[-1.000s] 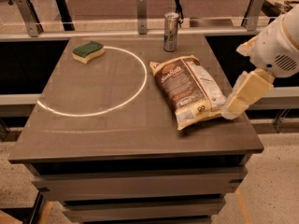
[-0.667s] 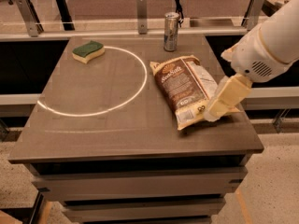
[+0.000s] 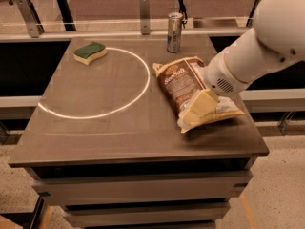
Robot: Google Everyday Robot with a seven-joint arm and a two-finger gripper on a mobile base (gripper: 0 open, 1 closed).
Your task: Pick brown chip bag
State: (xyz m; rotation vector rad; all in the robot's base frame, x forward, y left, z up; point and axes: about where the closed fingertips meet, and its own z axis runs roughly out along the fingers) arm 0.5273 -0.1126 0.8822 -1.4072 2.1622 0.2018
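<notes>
The brown chip bag (image 3: pixel 178 82) lies flat on the right half of the grey table (image 3: pixel 95 128), dark brown front up with cream lettering and tan edges. My gripper (image 3: pixel 199 108) hangs from the white arm that reaches in from the upper right. It is directly over the near end of the bag, its cream fingers (image 3: pixel 202 105) covering part of the bag's lower left portion.
A green-and-yellow sponge (image 3: pixel 89 52) sits at the table's back left. A slim silver can (image 3: pixel 174 32) stands at the back, just beyond the bag. A bright ring of light (image 3: pixel 138 92) marks the table's left half. A metal rail (image 3: pixel 95 32) runs behind the table.
The arm has swung left and inward from the table's right edge, and the gripper has moved from beside the bag to over its near end. The bag has not moved.
</notes>
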